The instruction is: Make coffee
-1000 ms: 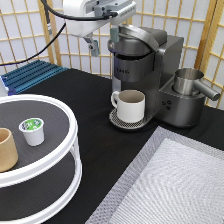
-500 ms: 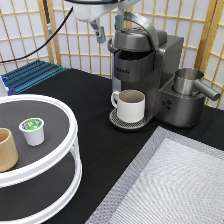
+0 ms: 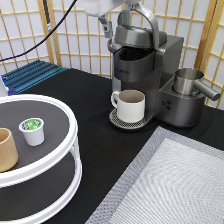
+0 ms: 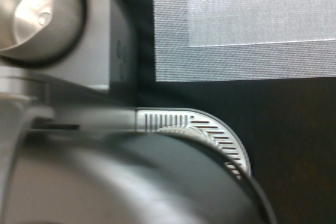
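Observation:
The coffee pod (image 3: 32, 131), white with a green-and-white foil top, stands on the upper tier of a round white stand (image 3: 65, 150) at the exterior view's left. My gripper (image 3: 115, 22) is at the exterior view's top, right over the front of the grey coffee machine (image 3: 150, 65), with its fingers apart and nothing between them. The machine's arched handle (image 3: 154, 30) stands raised behind the gripper. A cream mug (image 3: 131, 105) sits on the drip tray (image 4: 199, 132) under the spout.
A tan handleless cup (image 3: 6, 149) stands beside the pod on the stand. A steel pitcher (image 3: 189, 82) sits on the machine's right side. A grey woven mat (image 3: 175, 185) covers the bottom right. A blue slatted rack (image 3: 30, 75) lies at the back left.
My gripper has moved right, from left of the machine to just above its lid. The pod, cup and mug have not moved.

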Motion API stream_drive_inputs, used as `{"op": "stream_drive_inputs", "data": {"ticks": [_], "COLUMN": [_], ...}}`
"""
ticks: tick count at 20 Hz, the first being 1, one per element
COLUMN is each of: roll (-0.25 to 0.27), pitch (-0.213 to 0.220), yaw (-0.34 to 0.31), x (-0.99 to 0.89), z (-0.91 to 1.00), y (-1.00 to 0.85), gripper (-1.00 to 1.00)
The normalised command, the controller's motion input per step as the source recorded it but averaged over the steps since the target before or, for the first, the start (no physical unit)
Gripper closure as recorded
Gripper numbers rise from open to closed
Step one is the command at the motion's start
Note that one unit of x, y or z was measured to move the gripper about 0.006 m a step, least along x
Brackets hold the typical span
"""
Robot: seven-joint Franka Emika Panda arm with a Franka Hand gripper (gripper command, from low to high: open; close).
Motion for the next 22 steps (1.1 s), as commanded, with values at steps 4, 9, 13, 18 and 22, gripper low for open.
{"op": "stream_drive_inputs", "data": {"ticks": [4,9,13,18,22], "roll": [-0.12,-0.132,-0.153,-0.166,-0.18], "pitch": [0.133,0.127,0.125,0.145,0.158], "yaw": [-0.051,-0.041,-0.04,-0.034,-0.028], "x": [0.43,0.46,0.46,0.44,0.41], "z": [0.66,0.47,0.26,0.4,0.53], "y": [0.59,0.62,0.59,0.57,0.56], "gripper": [-1.0,-1.0,-1.0,-1.0,-1.0]}}
